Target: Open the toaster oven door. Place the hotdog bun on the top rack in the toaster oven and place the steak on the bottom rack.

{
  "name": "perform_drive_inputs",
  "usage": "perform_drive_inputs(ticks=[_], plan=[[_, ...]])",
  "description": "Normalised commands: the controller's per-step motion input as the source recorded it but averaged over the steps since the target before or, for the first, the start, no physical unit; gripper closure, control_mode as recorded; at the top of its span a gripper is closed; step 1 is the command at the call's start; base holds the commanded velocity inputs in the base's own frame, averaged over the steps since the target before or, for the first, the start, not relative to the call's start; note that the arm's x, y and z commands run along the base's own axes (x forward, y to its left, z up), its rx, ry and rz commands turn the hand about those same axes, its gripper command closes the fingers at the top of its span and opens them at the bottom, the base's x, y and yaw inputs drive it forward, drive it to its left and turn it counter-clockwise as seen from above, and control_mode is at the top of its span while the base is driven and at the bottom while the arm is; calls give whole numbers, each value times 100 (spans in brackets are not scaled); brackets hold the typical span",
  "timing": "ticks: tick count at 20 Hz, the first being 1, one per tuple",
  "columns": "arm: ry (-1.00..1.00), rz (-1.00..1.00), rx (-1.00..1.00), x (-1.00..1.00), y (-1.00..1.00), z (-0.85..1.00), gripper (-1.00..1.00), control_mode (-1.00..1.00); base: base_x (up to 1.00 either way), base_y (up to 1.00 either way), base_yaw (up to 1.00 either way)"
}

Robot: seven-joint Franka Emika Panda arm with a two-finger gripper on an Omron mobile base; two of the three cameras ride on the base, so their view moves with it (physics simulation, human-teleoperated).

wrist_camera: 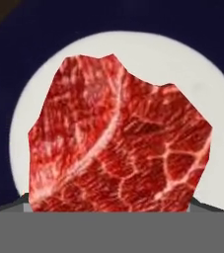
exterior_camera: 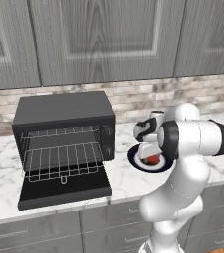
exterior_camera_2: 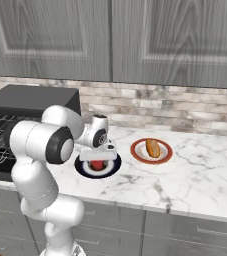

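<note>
The black toaster oven [exterior_camera: 64, 106] stands at the left of the counter. Its door [exterior_camera: 64, 190] lies folded down flat. Inside, the top rack [exterior_camera: 64, 132] and the bottom rack [exterior_camera: 64, 160] are both bare. The red steak [exterior_camera: 153, 160] lies on a dark-rimmed plate [exterior_camera: 133, 157] right of the oven. My gripper [exterior_camera: 149, 154] points straight down onto the steak [exterior_camera_2: 98, 164], jaws wide, with its fingertips hidden low beside the meat. In the hand view the steak [wrist_camera: 118, 143] looms very close. The hotdog bun [exterior_camera_2: 153, 148] rests on an orange-rimmed plate [exterior_camera_2: 137, 152] further right.
Grey wall cabinets hang above a brick backsplash. The marble counter [exterior_camera_2: 205, 175] runs on to the right of the two plates. Drawer fronts lie below the counter's front edge. My own elbow [exterior_camera: 192, 138] stands between the base and the steak plate.
</note>
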Motion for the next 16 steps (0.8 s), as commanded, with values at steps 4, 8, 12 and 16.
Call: perform_drive_inputs(ticks=[4,8,12,16], plan=[[0,0,1,-35,9,34,100,-100,0,0,0],[0,0,1,-35,15,25,100,-100,0,0,0],[0,0,4,-37,22,22,100,-100,0,0,0],[0,0,2,-33,32,22,100,-100,0,0,0]])
